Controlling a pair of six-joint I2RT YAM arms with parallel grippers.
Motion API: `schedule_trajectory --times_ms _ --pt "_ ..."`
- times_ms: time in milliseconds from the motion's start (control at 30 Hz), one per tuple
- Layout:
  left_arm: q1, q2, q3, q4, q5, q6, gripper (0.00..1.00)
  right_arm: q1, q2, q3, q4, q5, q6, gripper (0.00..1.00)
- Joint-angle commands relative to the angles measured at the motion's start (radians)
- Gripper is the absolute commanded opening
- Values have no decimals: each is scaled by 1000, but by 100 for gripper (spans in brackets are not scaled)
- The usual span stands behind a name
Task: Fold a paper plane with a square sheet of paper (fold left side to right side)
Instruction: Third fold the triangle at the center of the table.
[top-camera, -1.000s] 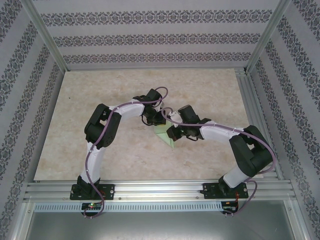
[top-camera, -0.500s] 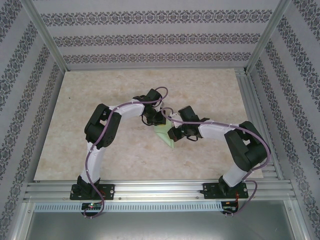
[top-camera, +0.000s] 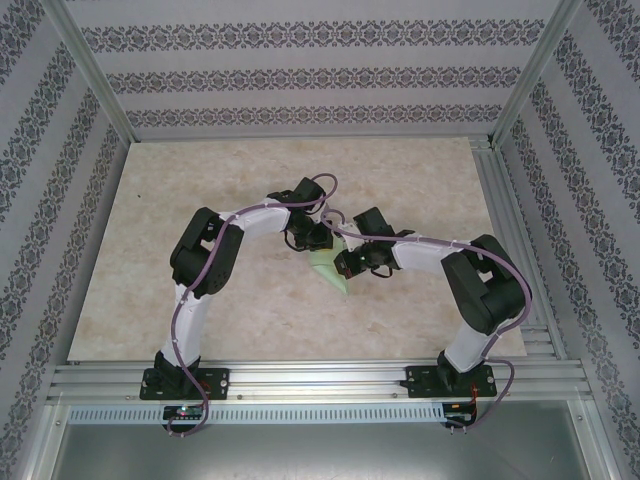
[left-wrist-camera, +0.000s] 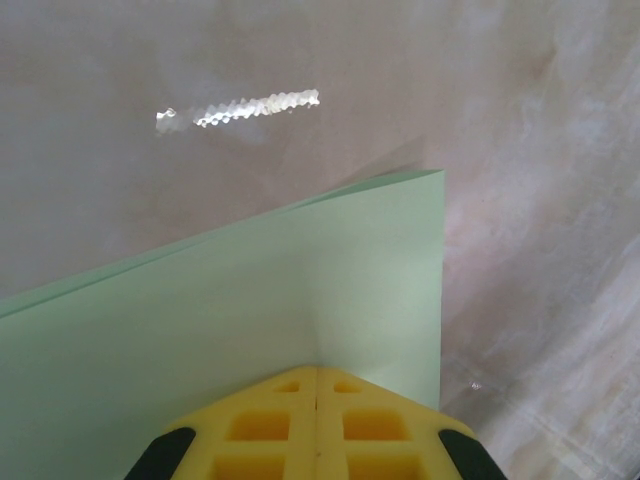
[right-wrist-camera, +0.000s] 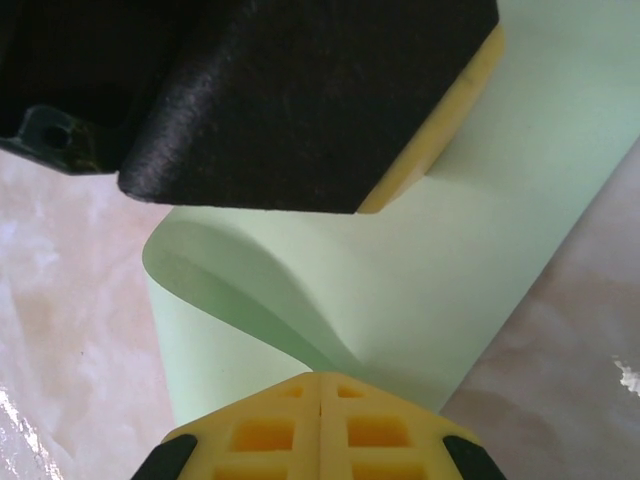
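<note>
Showing the square sheet of paper (top-camera: 328, 270) part-folded into a narrow pale green wedge, held just above the middle of the marbled table (top-camera: 180, 180) between the two grippers

Change over the last second: the right arm's elbow has been drawn in toward the centre and its wrist carried a little to the left and away from the bases, so that the right gripper (top-camera: 346, 263) now lies closer to the left gripper (top-camera: 318, 238). The left arm is seen practically unmoved. The wedge has been shifted only slightly with the right gripper. This is judged to mean that a flap is being carried across the sheet. The crease is not yet pressed flat: in the right wrist view the paper (right-wrist-camera: 450, 250) is seen bowed into a soft open curl.

Jaws: both pairs are fully closed. In each wrist view the yellow fingertips (left-wrist-camera: 290, 425) are seen pressed together with the thin paper meeting their seam, so each is taken to be pinching the sheet.

Orientation: in the top view the long axis is seen running from the far end, beside the left gripper, to the near end. The narrow tip is pointed toward the arm bases and slightly to the right
</note>
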Motion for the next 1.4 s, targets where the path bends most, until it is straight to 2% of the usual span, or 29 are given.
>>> schedule_trajectory --times_ms 0,1167,1367 --pt "-21 51 1 -36 -31 20 7 -17 8 17 -10 23 8 0" --pt "-25 51 -4 -39 -32 18 6 -30 64 41 -37 51 13 0" --pt "-24 25 -2 -47 -44 27 9 -29 72 36 -66 59 12 0"
